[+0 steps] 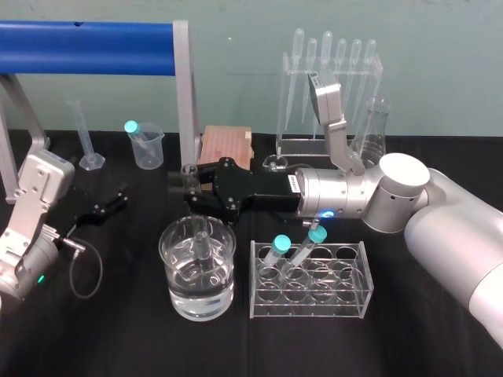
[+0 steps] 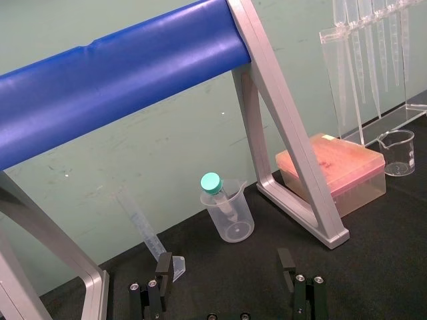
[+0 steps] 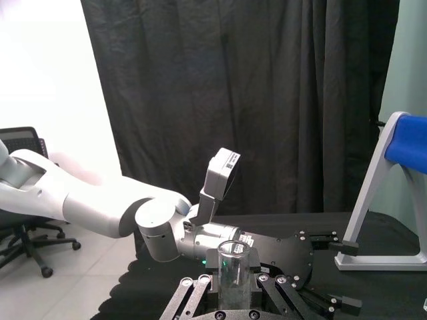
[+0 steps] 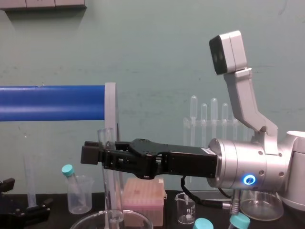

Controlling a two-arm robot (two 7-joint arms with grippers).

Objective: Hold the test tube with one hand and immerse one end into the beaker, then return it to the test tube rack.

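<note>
At the far left the left gripper (image 2: 225,267) sits low over the black-clothed table (image 1: 118,338), its jaws spread open and empty, well apart from the glassware; behind it stands a blue padded bar on a grey metal frame (image 1: 86,47), and under the bar a tall clear plastic graduated cylinder (image 1: 85,135) and a small cloudy plastic cup (image 1: 149,151) holding a single teal-capped tube (image 1: 132,126); just right of the frame's leg, on the far side, sits a pink lidded tip box (image 1: 228,145); nearer, left of centre, is the large wide clear glass beaker (image 1: 174,267), partly filled with clear liquid; the long slim clear glass test tube (image 4: 109,191) stands upright over it, its lower end down inside the beaker's rim, though whether it touches the liquid cannot be told; the right gripper (image 1: 187,184) reaches in from the right above the beaker, its black jaws closed on the tube's upper part, the lipped rim sticking up above them; just right of the beaker is the clear acrylic test tube rack (image 1: 365,271), carrying two leaning teal-capped tubes (image 1: 281,245) in its left holes; at the far right stands a clear stand of bulb-topped plastic pipettes (image 1: 334,55), with a small spouted glass beaker (image 1: 275,163) at its left foot and a clear conical flask (image 1: 376,129) at its right
</note>
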